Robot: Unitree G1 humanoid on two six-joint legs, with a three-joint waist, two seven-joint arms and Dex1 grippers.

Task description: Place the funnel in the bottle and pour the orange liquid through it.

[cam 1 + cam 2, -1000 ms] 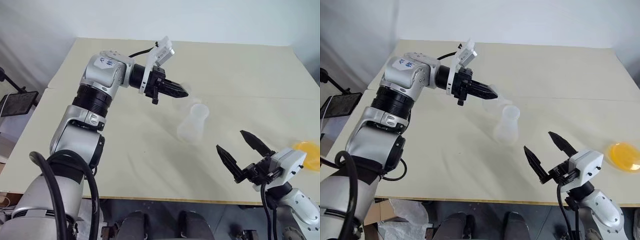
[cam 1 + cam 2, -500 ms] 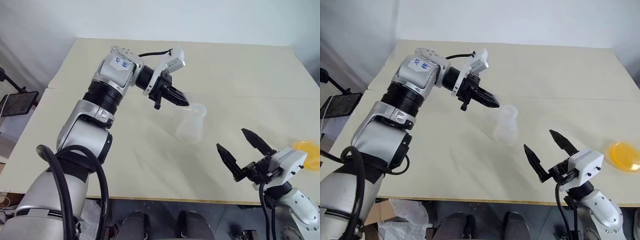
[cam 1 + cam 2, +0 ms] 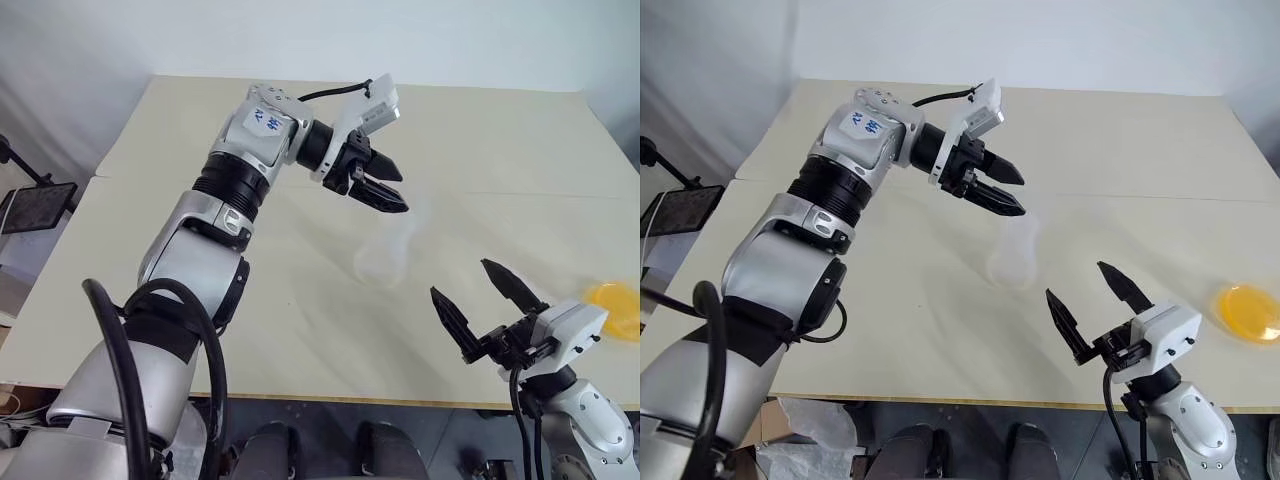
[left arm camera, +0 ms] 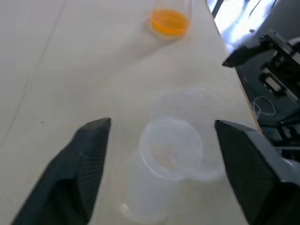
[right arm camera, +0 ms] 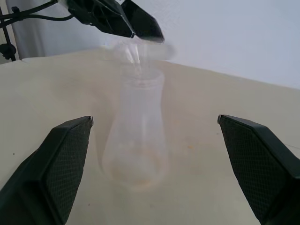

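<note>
Funnel is seen seated in the upright bottle at mid-table, just beneath the parted left gripper. Orange liquid sits at the far right edge — nearer the right gripper, whose jaws stand wide, empty.

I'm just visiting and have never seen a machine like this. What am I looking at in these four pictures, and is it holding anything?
It is a humanoid robot with two arms, each ending in a gripper of two black fingers. Two pictures come from cameras in its head, looking down over a pale table. The other two come from a camera on each wrist, so each gripper's own fingers rise from the bottom edge.

On the table stands a clear bottle with a small clear funnel at its mouth. Off to the robot's right sits a dish of orange liquid.

The left gripper hovers open just above the funnel. The right gripper waits open near the table's front edge. Neither holds anything.
</note>
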